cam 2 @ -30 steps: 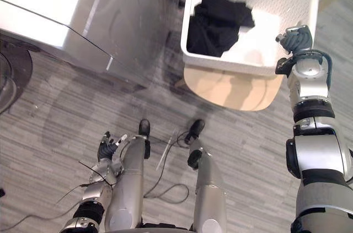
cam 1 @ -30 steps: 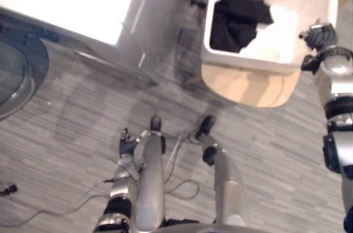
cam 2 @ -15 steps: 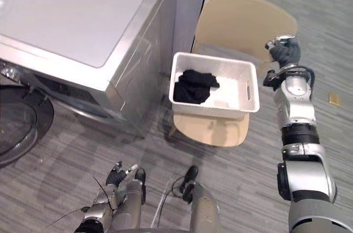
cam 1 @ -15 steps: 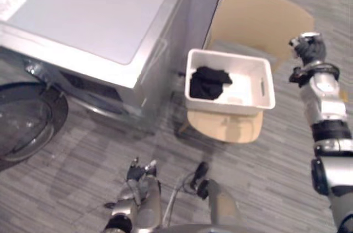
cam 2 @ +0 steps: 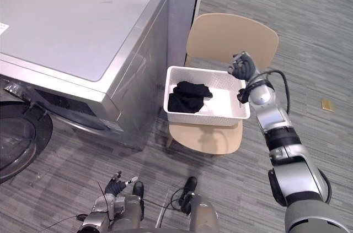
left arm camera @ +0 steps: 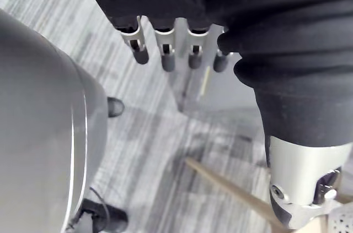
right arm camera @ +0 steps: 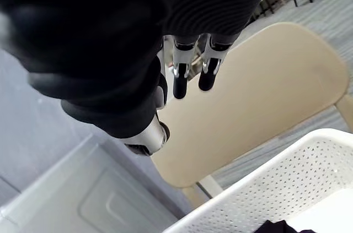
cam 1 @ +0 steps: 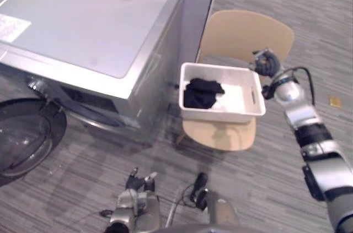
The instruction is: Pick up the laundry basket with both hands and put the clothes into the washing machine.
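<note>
A white perforated laundry basket (cam 1: pixel 220 115) sits on the seat of a beige chair (cam 1: pixel 242 34), to the right of the silver washing machine (cam 1: pixel 88 23). Black clothes (cam 1: pixel 201 92) lie bunched in the basket's left half. My right hand (cam 1: pixel 265 62) hovers at the basket's far right corner, just above the rim and clear of it. In the right wrist view its fingers (right arm camera: pixel 179 79) are straight, pointing over the chair back (right arm camera: pixel 265 90), with the basket rim (right arm camera: pixel 276 183) below them. My left hand (cam 1: pixel 135 180) hangs low near the floor, fingers (left arm camera: pixel 165 51) straight and empty.
The washer's round glass door (cam 1: pixel 25 139) stands swung open at the far left, low over the striped grey floor. A small tan object (cam 1: pixel 334 101) lies on the floor to the right of the chair.
The camera has risen and pulled back, so the whole washer top and chair now show. My right hand has left the basket's right rim, uncurled, and now hovers at its far right corner.
</note>
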